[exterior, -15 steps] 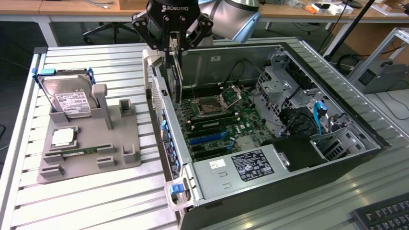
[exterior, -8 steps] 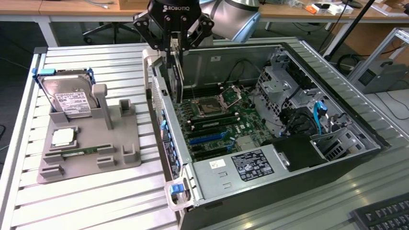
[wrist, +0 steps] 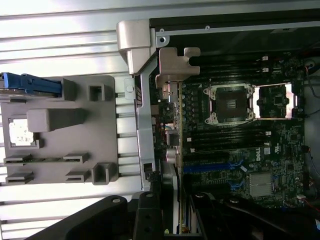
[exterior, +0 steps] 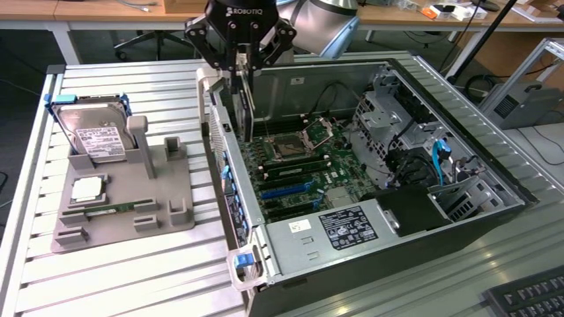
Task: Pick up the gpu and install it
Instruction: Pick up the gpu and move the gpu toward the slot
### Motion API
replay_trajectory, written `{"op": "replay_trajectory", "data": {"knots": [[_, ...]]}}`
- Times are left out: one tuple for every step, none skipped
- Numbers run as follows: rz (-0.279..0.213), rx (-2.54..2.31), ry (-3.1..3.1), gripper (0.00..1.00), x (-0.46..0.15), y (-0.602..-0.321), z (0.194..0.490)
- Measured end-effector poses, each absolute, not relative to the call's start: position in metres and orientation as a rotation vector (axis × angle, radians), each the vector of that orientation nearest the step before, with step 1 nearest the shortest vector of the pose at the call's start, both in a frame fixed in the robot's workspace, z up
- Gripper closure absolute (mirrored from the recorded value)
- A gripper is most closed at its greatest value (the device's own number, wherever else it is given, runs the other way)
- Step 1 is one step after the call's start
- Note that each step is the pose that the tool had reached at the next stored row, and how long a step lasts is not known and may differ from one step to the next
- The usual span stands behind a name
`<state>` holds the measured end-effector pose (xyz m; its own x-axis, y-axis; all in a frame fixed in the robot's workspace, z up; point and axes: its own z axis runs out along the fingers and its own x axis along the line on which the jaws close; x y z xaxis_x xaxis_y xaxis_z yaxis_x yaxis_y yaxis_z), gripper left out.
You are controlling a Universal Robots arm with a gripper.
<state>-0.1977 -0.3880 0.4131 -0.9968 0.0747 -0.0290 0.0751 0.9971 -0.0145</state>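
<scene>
Slatted table (exterior: 123, 277); gpu (exterior: 250, 105) edge-on in pincer (exterior: 242, 64)

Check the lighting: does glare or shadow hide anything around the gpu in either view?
Wrist view: the table glares near white, the motherboard is dim, the gpu readable. Exterior view: even light, mild shadow inside the case.

Arm upright, gripper pointing straight down in a pinch.
The grey arm (exterior: 328, 25) stands at the top of the exterior view. Below it the black gripper (exterior: 244, 66) hangs vertically (linkages bowed outward), its two fingers (exterior: 211, 47) pressed against opposite faces of the gpu (exterior: 247, 109), which is held upright on edge.
</scene>
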Motion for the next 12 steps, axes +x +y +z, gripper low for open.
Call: {"op": "replay_trajectory", "data": {"knots": [[-0.024, 0.117, 3.111, 0.73, -0.1975, -0.388, 0.4131], [-0.025, 0.117, 3.111, 0.73, -0.197, -0.388, 0.4132], [-0.025, 0.117, 3.111, 0.73, -0.1965, -0.388, 0.4132], [-0.025, 0.117, 3.111, 0.73, -0.196, -0.388, 0.4132], [-0.025, 0.117, 3.111, 0.73, -0.1954, -0.388, 0.4131], [-0.025, 0.117, 3.111, 0.73, -0.1947, -0.388, 0.4131], [-0.026, 0.117, 3.111, 0.73, -0.1939, -0.388, 0.413], [-0.026, 0.117, 3.111, 0.73, -0.1929, -0.388, 0.413], [-0.027, 0.117, 3.111, 0.73, -0.192, -0.388, 0.413], [-0.027, 0.117, 3.111, 0.73, -0.1911, -0.388, 0.4129], [-0.027, 0.117, 3.111, 0.73, -0.1901, -0.388, 0.4128], [-0.028, 0.117, 3.111, 0.73, -0.189, -0.388, 0.4127]]}}
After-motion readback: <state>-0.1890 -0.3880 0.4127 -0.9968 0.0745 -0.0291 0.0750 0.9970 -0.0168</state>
